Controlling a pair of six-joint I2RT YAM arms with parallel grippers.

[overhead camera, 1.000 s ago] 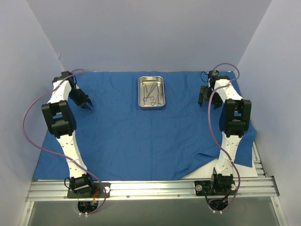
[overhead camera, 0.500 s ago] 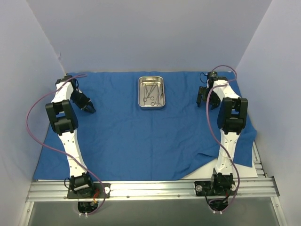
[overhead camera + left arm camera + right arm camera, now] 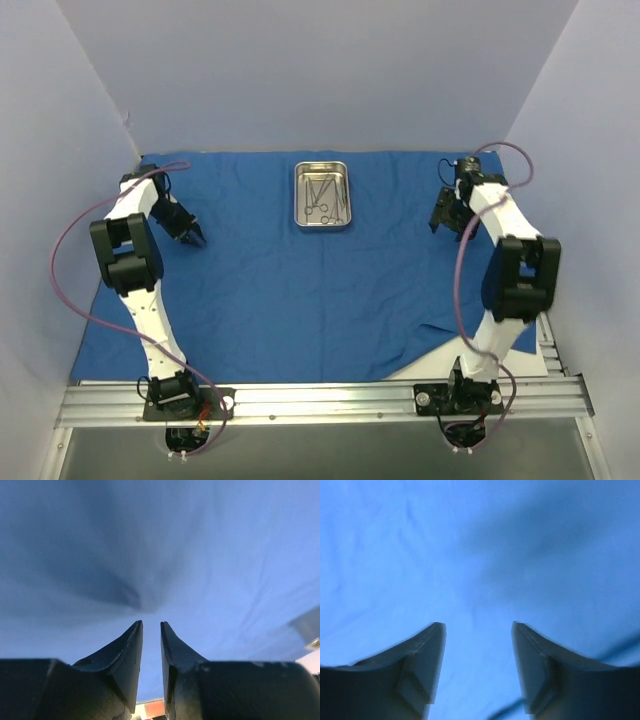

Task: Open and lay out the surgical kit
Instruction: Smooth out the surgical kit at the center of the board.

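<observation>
The blue cloth wrap [image 3: 300, 290] lies spread open and flat over the table. The steel tray [image 3: 322, 196] stands on it at the back centre, with thin scissor-like instruments [image 3: 326, 199] inside. My left gripper [image 3: 191, 236] hovers low over the cloth at the left. In the left wrist view [image 3: 151, 623] its jaws stand a narrow gap apart, with cloth and, low down, a bit of the rail and an orange-red part behind them. My right gripper [image 3: 446, 216] is over the cloth to the right of the tray. In the right wrist view [image 3: 478, 624] it is wide open and empty above the cloth [image 3: 420, 540].
The cloth's front right corner is drawn back, baring a white board [image 3: 440, 358]. An aluminium rail [image 3: 320, 402] with both arm bases runs along the near edge. Pale walls close in the back and both sides. Purple cables loop off both arms.
The left gripper has slid a little nearer and to the right, and its jaws have narrowed. The right arm's elbow has swung out to the right, and its gripper has shifted slightly right.
</observation>
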